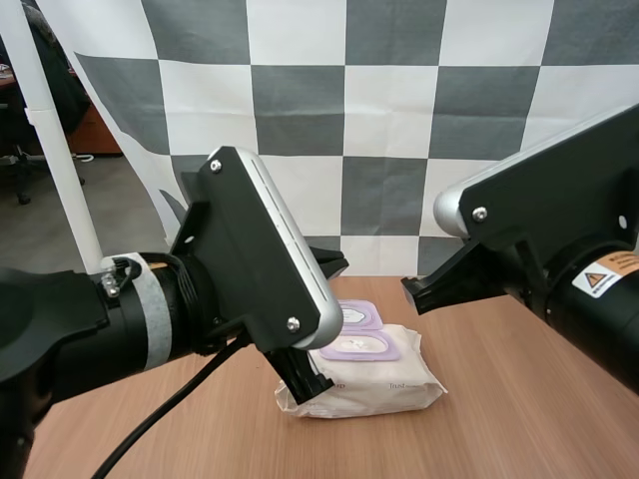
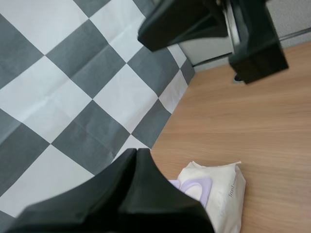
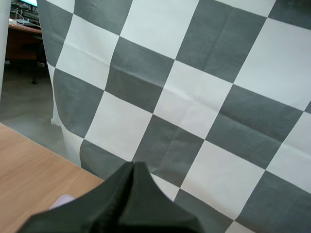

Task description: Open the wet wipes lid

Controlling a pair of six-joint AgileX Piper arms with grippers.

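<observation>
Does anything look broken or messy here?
Nothing stands out. The soft white pack of wet wipes lies with its purple plastic lid facing up on the light wooden table, and nothing looks spilled or torn.

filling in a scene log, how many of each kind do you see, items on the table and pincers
pack of wet wipes: 1
pincers: 2, the left pincer and the right pincer
total: 3
</observation>
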